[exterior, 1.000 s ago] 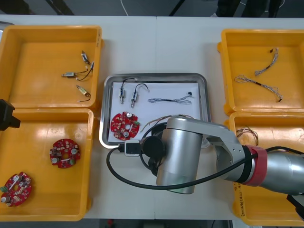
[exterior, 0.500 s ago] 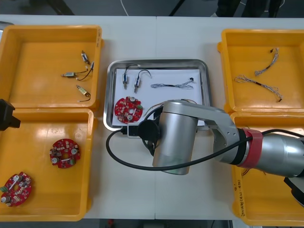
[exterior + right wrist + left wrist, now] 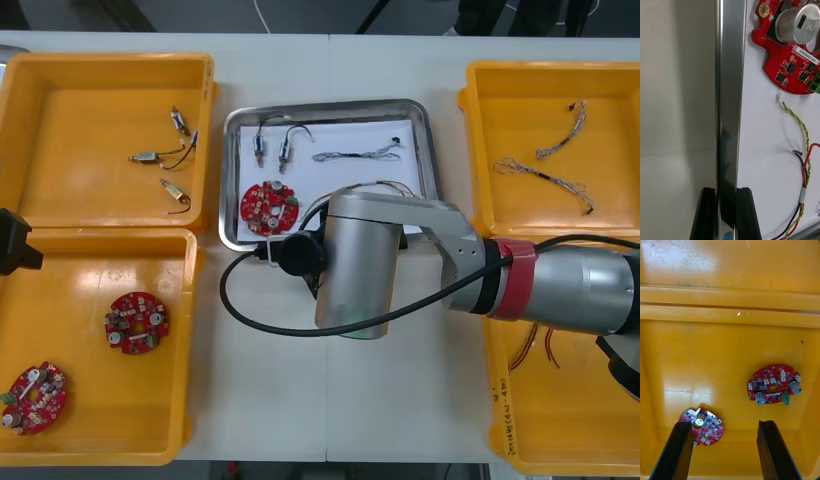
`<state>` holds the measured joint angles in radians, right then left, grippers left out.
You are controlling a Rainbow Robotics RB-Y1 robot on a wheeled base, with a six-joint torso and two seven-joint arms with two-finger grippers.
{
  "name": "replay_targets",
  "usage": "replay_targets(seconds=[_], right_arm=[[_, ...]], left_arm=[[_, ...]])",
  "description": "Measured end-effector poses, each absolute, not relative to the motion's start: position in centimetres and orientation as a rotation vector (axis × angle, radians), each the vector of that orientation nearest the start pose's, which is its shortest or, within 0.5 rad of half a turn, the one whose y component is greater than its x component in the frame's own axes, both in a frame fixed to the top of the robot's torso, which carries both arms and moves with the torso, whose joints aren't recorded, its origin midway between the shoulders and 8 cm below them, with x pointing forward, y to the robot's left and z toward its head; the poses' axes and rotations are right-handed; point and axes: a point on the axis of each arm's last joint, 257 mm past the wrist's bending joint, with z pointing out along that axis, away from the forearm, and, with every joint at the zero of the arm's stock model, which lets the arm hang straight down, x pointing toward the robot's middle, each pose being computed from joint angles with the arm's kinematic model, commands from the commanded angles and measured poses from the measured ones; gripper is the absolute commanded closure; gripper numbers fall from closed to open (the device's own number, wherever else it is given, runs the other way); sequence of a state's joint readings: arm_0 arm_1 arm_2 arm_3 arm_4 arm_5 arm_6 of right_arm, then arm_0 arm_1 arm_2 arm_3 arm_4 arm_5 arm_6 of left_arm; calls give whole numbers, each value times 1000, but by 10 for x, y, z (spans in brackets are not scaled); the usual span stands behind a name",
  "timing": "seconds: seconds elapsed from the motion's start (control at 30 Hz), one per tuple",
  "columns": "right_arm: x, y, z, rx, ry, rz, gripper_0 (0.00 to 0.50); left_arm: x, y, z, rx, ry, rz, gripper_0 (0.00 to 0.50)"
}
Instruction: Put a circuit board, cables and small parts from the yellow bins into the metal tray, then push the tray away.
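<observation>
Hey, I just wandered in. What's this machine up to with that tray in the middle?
The robot's right hand is clamped on the near rim of the metal tray. The tray already holds a red circuit board, cables and two small metal parts. Loading looks finished, and the robot is already pushing the tray away. The left hand hangs open and idle over a yellow bin at the table's left side, with two spare boards in it.

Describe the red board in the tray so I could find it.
Find the metal tray mid-table, its near rim pinched by the right arm's fingers. The round red circuit board lies on white lining in the tray's near left corner. Unlike it, the two other boards lie in the yellow bin below the left arm's fingers.
</observation>
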<state>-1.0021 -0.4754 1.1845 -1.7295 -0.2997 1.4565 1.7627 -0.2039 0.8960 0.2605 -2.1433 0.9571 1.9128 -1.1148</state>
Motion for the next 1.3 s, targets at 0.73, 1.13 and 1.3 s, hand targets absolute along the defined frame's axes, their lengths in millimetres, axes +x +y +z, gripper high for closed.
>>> replay_targets(seconds=[0.73, 1.13, 1.3], right_arm=[[541, -39, -220, -1735, 1703, -862, 500], [572, -42, -206, -1679, 1707, -858, 500], [586, -44, -201, -1656, 1701, -862, 500]], left_arm=[[371, 375, -155, -130, 2733, -7, 0], [371, 375, -155, -130, 2733, -7, 0], [371, 375, -155, -130, 2733, -7, 0]])
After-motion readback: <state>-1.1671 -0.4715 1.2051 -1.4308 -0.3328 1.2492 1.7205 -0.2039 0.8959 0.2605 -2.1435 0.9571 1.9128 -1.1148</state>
